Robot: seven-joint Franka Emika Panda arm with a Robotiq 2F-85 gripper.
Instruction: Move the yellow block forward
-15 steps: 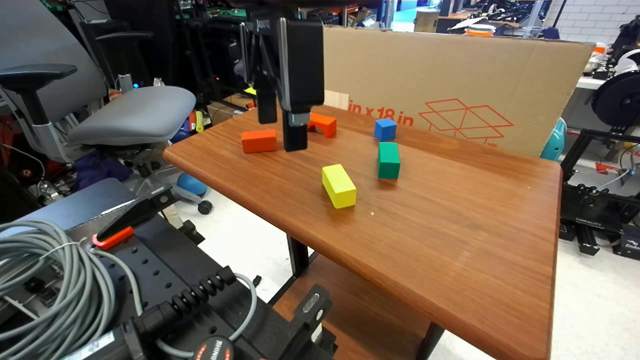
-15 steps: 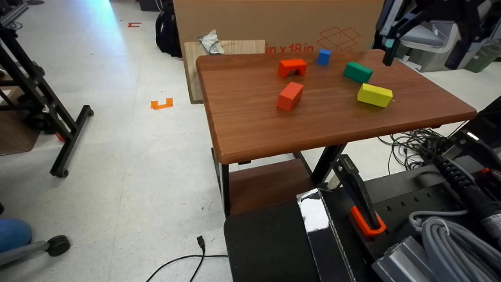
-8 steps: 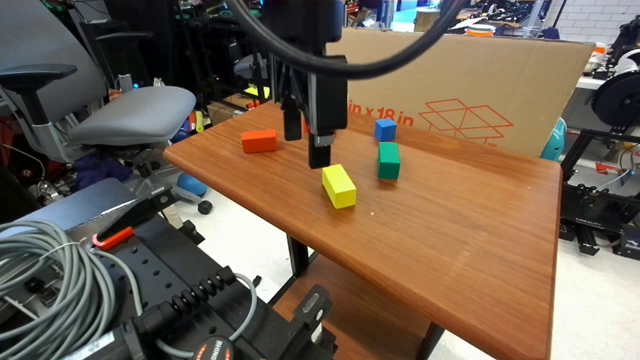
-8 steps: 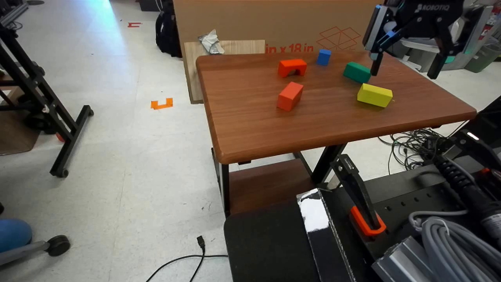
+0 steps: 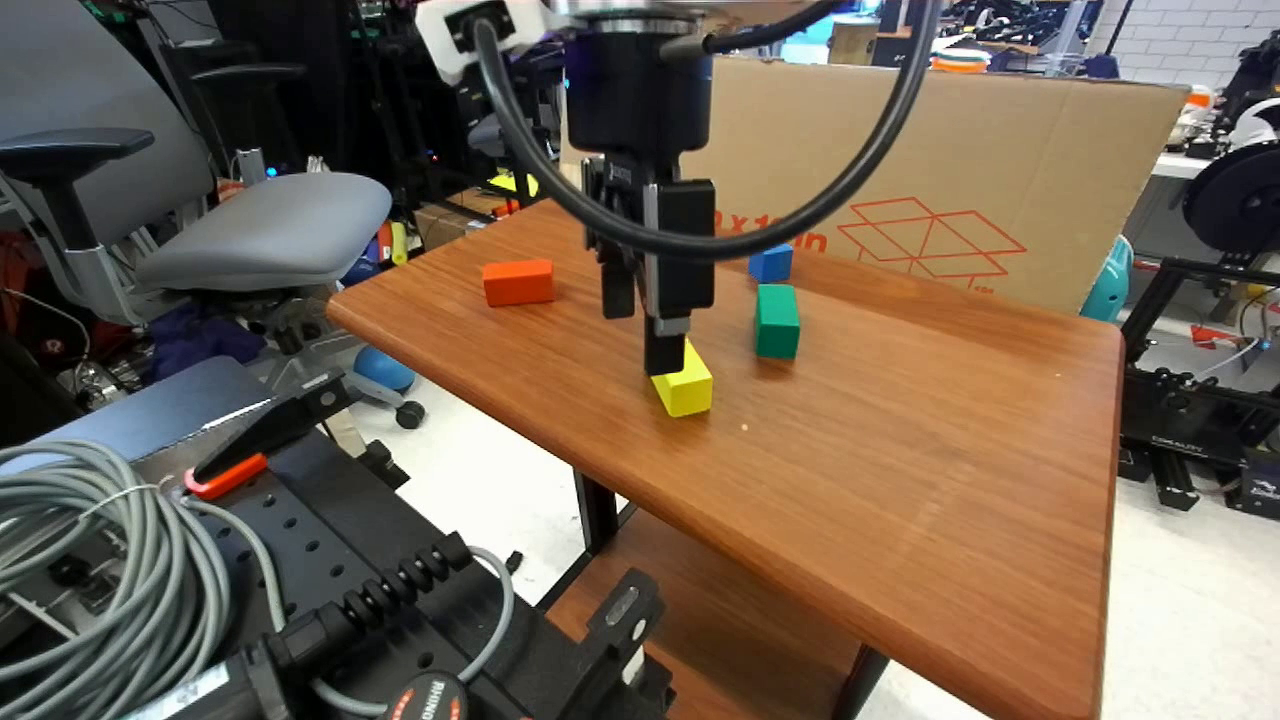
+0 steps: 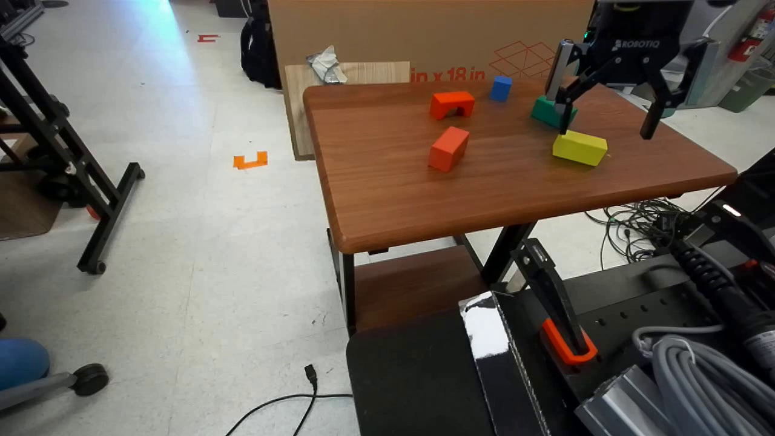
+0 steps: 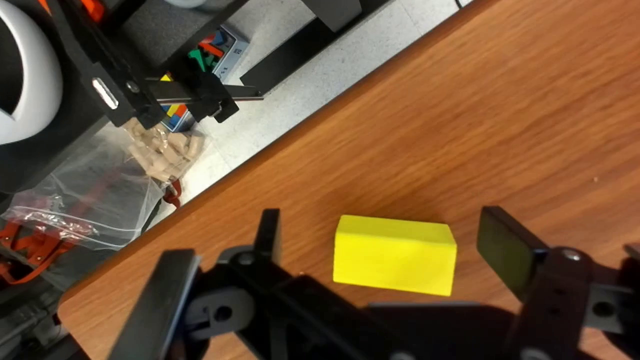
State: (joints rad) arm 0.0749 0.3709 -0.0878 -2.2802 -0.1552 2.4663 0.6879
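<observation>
Both jaws of your gripper are standing wide apart while you are hovering near the yellow block on the table.

Fingers' housing reads "ROBOTIQ", cardboard "in x 18 in", disc "RHINO", printer "CREALITY".

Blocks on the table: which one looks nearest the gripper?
The yellow block, it seems: in the wrist view the open gripper frames it, and no other block on the table appears there.
</observation>
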